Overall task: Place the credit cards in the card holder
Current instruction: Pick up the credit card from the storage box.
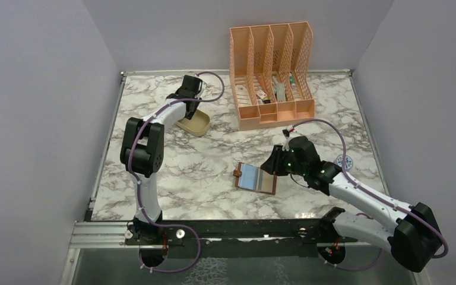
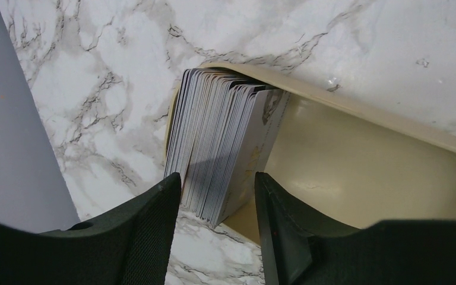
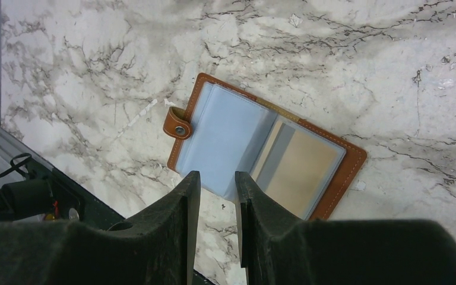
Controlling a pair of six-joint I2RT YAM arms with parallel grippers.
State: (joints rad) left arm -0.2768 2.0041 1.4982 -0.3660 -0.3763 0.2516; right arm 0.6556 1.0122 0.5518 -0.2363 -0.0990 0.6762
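The credit cards [image 2: 219, 136] stand on edge as a thick stack at one end of a beige oval tray [image 2: 368, 160]. My left gripper [image 2: 218, 178] is open, one finger on each side of the stack's near end, not pressing it. In the top view that gripper [image 1: 191, 110] hangs over the tray [image 1: 200, 126] at the back left, and the cards are hidden there. The card holder [image 3: 261, 151], brown leather with bluish pockets, lies open on the marble [image 1: 256, 178]. My right gripper [image 3: 217, 178] hovers at its near edge, a narrow gap between the fingers and nothing in it [image 1: 271, 164].
A tall peach mesh file organiser [image 1: 273, 77] with small items in its slots stands at the back centre. A small round blue mark [image 1: 344, 161] lies on the marble right of my right arm. Grey walls close off the left, back and right sides.
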